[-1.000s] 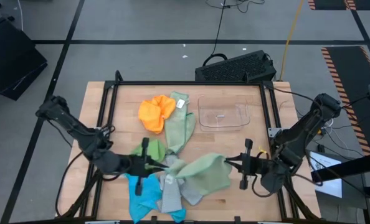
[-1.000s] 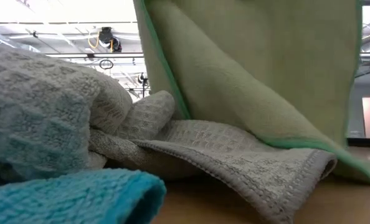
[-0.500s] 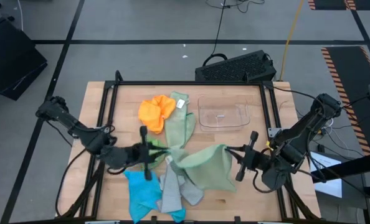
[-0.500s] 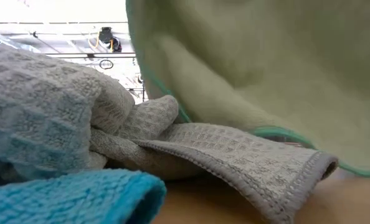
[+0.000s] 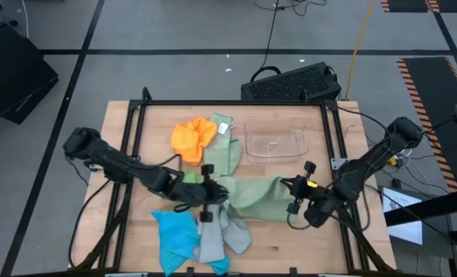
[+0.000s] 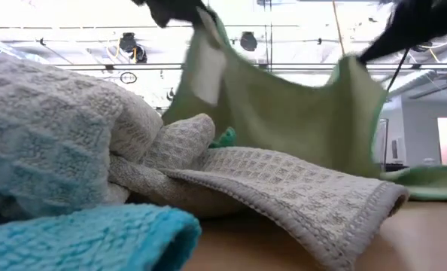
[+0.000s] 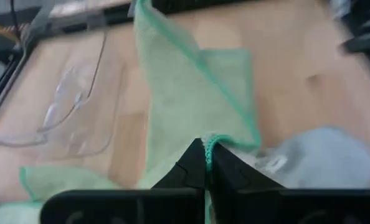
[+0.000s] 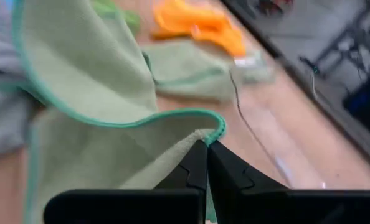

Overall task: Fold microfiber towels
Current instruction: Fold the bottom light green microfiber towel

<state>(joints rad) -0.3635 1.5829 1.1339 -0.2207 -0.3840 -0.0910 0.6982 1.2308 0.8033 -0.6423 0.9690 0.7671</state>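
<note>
So you have the pale green microfiber towel (image 5: 253,198) pinched at two corners: left gripper (image 7: 207,163) and right gripper (image 8: 206,163) each clamped tight on its hem, lifting it mid-table above the grey waffle-weave towel (image 6: 299,199), likely to stretch it flat for folding

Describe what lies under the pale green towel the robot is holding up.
Under the pale green towel, held by both hands, a grey towel and bare table show. Anything beneath its sagging middle is covered.
</note>
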